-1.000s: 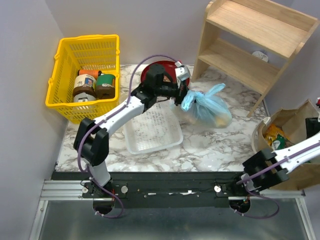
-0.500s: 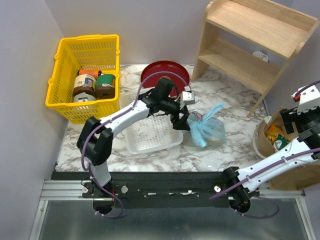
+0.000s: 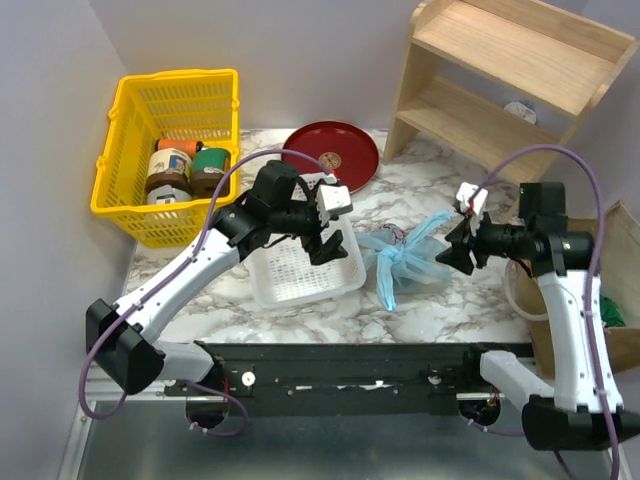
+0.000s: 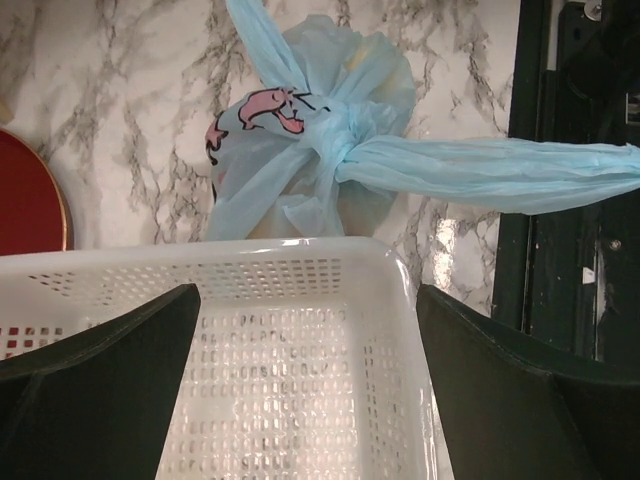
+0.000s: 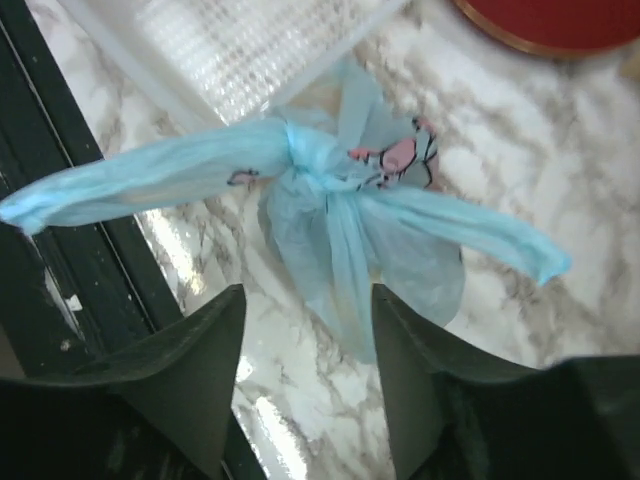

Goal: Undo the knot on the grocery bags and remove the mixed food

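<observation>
Yellow basket (image 3: 130,205) holds jars (image 3: 188,168). Blue bag (image 3: 405,262) lies on the bench (image 3: 450,190) beside the white tray (image 3: 300,270), knot (image 4: 335,160) tied. Since a second ago we released it. Left hand (image 4: 308,300) is spread over the tray; right hand (image 5: 308,292), fingers apart, has swung in above the bag.

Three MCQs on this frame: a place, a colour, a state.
1. Colour of the round plate at the back? A) red B) green C) white
2. The thin light-blue plastic bag lies: A) on that plate B) on the marble table, right of the white perforated plastic tray C) inside that tray
3. The bag's knot is: A) tied B) undone C) cut off
Key: 1 A, plainly red; 2 B, top view: on marble beside the tray; 3 A, wrist views show handles knotted.
</observation>
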`<action>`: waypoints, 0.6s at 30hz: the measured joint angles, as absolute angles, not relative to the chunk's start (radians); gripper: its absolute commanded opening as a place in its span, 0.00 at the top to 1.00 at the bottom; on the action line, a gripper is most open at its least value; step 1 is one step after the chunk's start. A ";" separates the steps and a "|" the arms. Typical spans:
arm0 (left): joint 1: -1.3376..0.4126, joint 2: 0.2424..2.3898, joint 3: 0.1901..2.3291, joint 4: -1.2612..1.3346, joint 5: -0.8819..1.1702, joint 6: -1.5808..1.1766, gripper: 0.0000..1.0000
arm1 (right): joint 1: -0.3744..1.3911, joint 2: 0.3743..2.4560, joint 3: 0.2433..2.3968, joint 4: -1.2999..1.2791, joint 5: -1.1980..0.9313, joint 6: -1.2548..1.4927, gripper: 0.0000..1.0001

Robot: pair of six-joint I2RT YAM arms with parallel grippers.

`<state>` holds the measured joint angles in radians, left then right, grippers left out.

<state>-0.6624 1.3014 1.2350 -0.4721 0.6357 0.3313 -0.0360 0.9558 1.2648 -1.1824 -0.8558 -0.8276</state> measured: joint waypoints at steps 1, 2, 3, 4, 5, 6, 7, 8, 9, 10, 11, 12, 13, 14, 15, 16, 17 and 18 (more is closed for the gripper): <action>-0.661 1.312 1.235 -0.476 0.637 0.323 0.08 | -0.024 0.980 1.234 -1.163 -0.822 -0.806 0.49; -0.661 1.322 1.236 -0.477 0.638 0.316 0.10 | -0.013 1.017 1.219 -1.150 -0.797 -0.788 0.51; -0.660 1.344 1.242 -0.477 0.641 0.306 0.13 | -0.010 1.061 1.216 -1.131 -0.777 -0.772 0.52; -0.660 1.372 1.252 -0.472 0.645 0.300 0.17 | -0.009 1.118 1.216 -1.103 -0.761 -0.756 0.52; -0.660 1.405 1.266 -0.466 0.648 0.296 0.19 | -0.007 1.172 1.215 -1.073 -0.745 -0.741 0.52; -0.662 1.444 1.292 -0.464 0.651 0.293 0.21 | -0.007 1.218 1.212 -1.042 -0.733 -0.729 0.52; -0.664 1.478 1.319 -0.464 0.656 0.294 0.23 | -0.007 1.253 1.208 -1.013 -0.723 -0.719 0.50; -0.667 1.528 1.364 -0.465 0.663 0.300 0.25 | -0.003 1.278 1.203 -0.990 -0.717 -0.716 0.50; -0.670 1.569 1.408 -0.469 0.670 0.307 0.27 | 0.000 1.295 1.202 -0.978 -0.710 -0.717 0.50; -0.676 1.621 1.466 -0.478 0.687 0.320 0.33 | 0.007 1.302 1.202 -0.970 -0.710 -0.725 0.50; -0.680 1.659 1.514 -0.487 0.698 0.332 0.36 | 0.016 1.306 1.202 -0.964 -0.710 -0.737 0.49; -0.685 1.703 1.574 -0.514 0.718 0.344 0.39 | 0.024 1.308 1.202 -0.963 -0.711 -0.750 0.49; -0.691 1.745 1.633 -0.526 0.738 0.358 0.39 | 0.032 1.311 1.200 -0.962 -0.712 -0.767 0.48; -0.697 1.782 1.681 -0.542 0.757 0.367 0.39 | 0.038 1.313 1.196 -0.962 -0.714 -0.784 0.47; -0.701 1.811 1.718 -0.554 0.775 0.377 0.39 | 0.047 1.316 1.187 -0.962 -0.716 -0.806 0.45; -0.703 1.828 1.735 -0.561 0.785 0.384 0.37 | 0.054 1.320 1.176 -0.961 -0.718 -0.822 0.39; -0.707 1.847 1.743 -0.572 0.798 0.395 0.37 | 0.063 1.323 1.159 -0.960 -0.720 -0.839 0.36; -0.710 1.857 1.743 -0.583 0.804 0.406 0.37 | 0.068 1.324 1.144 -0.958 -0.720 -0.847 0.35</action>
<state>-0.7097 1.8572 1.7428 -0.5835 0.8040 0.4065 0.0685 1.3243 1.1442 -0.9585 -0.7200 -0.8467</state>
